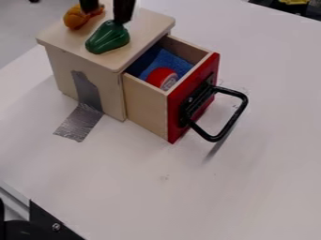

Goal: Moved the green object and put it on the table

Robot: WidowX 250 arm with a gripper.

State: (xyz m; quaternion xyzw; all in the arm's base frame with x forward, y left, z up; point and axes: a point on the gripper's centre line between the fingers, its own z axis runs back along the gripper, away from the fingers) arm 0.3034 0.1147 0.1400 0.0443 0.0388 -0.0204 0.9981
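The small box-shaped cabinet of pale, smooth, matt wood [94, 75] has a pull-out drawer with bare wooden sides [145, 105] and a slightly glossy, painted red front [175, 124], its black angular handle [237, 112] smooth like coated metal. Rough blue cloth [177, 60] contrasts with the glossy, plastic-looking green ribbed object [106, 40], and the crinkled silver-grey tape [80, 123] has a dull metallic sheen.

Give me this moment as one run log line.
green object on box | end effector open over box | drawer open | red object inside drawer
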